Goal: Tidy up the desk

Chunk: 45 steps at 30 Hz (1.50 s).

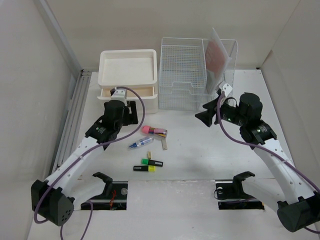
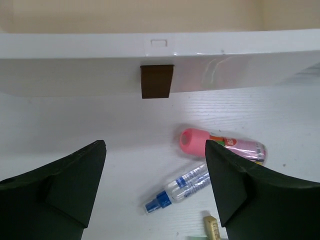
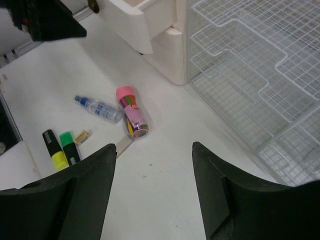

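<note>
Jaws of L gripper (image 2: 155, 146) stand wide apart, nothing between them but bare desk (image 2: 75, 125); no hold on anything. Straight ahead of the gap, past the tips, runs the white drawer front (image 2: 75, 65). Its brown tab handle (image 2: 156, 81) is in line w/ the middle of the gap, clear of both fingers. Within the gap, toward the finger on the view's right, a pink-capped tube (image 2: 220, 144) lies on its side, partly hidden behind that finger. A spray bottle (image 2: 177, 189) w/ blue cap lies slanted just beside it, closer in to the jaws.

R gripper (image 3: 154, 147) jaws also well open & empty. Ahead of that gap, a bit to the view's left, are the same tube & bottle, ends close together; touching or not, can't tell. Out past the finger on the view's left, green highlighter (image 3: 66, 139) & yellow highlighter (image 3: 58, 159) lie side by side. Ahead & to the right of these jaws is the wire tray stack (image 3: 260, 85). Drawer box (image 3: 165, 45) sits farther ahead beside it, one drawer pulled out a little.

Desk lies under both pairs of jaws & runs out to the beige walls (image 1: 30, 75). Seen from above, L jaws sit close up to the drawer box, R jaws near the front corner of the wire trays.
</note>
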### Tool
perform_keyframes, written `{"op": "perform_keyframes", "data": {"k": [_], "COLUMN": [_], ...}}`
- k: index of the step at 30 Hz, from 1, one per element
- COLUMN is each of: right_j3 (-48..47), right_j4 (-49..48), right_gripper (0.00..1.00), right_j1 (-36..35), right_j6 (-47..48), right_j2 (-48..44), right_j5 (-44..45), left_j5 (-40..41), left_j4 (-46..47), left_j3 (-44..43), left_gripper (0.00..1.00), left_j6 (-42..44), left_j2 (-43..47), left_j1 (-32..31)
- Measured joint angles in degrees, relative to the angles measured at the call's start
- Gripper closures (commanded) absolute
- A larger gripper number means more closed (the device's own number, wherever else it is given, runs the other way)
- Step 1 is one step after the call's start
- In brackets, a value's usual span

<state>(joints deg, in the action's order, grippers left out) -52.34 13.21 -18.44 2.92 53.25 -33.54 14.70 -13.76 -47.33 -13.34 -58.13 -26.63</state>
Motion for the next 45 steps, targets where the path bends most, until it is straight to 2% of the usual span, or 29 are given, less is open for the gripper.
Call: {"op": "perform_keyframes", "data": {"k": [3,6,11,14,20,29,42,45], "right_j3": [-0.68,-2.43,-5.05,-5.75,-11.85,-20.41,-20.48,-19.65], "right_j4": [1.6,3.06,4.33,4.55,4.28,3.04,2.97,2.78], "right_gripper": [0.29,0.24,0.23,0.16,0.14,0.14,0.14,0.17], "right_j1": [-2.03,-8.0,-19.43,-23.3,-23.32,-23.89,-26.88,-26.88], "right_j6": [3.21,6.6,11.76,13.97,17.27,18.49,18.58,18.75], "right_j2": [1.75,6.84,19.82,26.99,38.49,50.47,53.42,53.88], "right_j5": [-0.5,0.85,5.42,8.17,12.44,13.35,13.99,14.93], "left_j5": [-2.34,-4.22,-3.21,-1.9,-0.66,0.28,0.76,0.79], "left_j4": [-1.01,-0.76,4.02,5.9,7.23,7.5,7.52,7.48], "left_j3": [-0.07,-0.11,2.73,5.18,6.54,6.62,6.97,7.15], "left_gripper": [0.11,0.01,0.01,0.01,0.01,0.01,0.01,0.01], "left_j6": [-0.04,0.0,0.92,1.27,1.53,1.81,2.25,2.32], "left_j2": [5.16,12.2,24.96,30.91,32.59,38.47,40.22,40.24], "left_j1": [0.0,0.0,0.0,0.0,0.0,0.0,0.0,0.0]}}
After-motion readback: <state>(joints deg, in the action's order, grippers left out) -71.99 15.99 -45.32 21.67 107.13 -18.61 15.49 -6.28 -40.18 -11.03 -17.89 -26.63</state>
